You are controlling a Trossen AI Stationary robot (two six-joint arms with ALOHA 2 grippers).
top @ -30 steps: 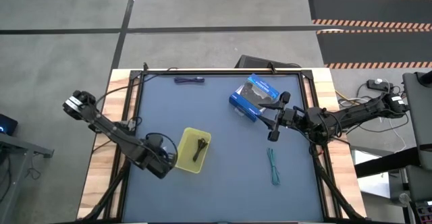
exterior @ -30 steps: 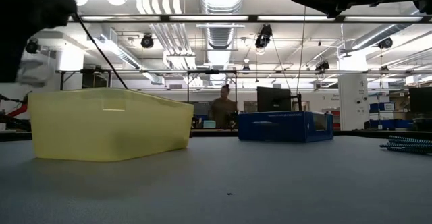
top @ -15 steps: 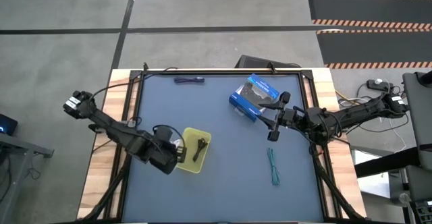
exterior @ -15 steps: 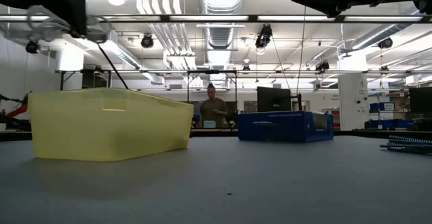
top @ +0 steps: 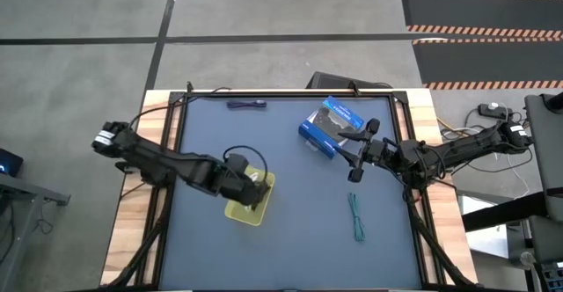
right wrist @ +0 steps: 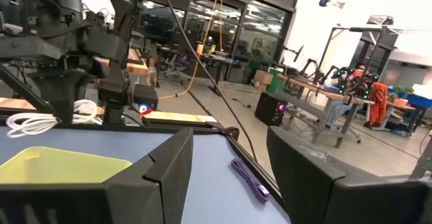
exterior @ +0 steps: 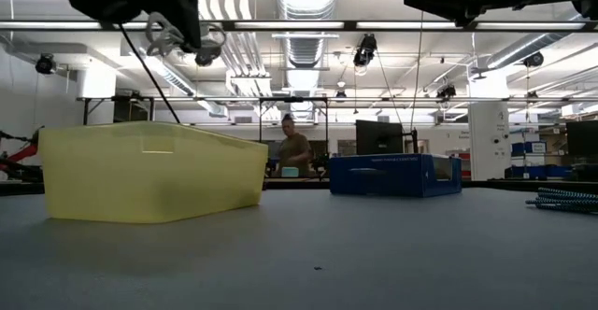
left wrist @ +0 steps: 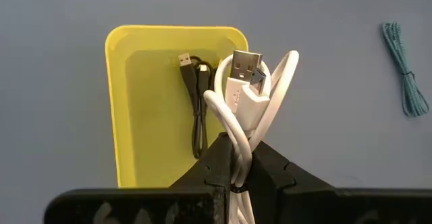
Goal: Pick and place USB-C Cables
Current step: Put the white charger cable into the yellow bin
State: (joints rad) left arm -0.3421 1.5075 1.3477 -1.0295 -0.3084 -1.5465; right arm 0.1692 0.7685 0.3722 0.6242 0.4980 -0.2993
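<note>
— Left pincer (left wrist: 239, 173)?
— Pinching the white bundled USB cable (left wrist: 246, 99) above the shallow yellow plastic tray (left wrist: 138, 109), where the black cable (left wrist: 196, 102) lies.
— Right pincer (top: 354, 158)?
— Spread, beside the blue-black retail box (top: 330, 125); the teal cable (top: 355, 215) and purple cable (top: 247, 105) lie on the desk (top: 290, 230).

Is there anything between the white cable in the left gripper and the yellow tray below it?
Nothing visible blocks it. The left gripper holds the white cable above the yellow tray. Only the black cable lies inside, with bare floor beside it.
</note>
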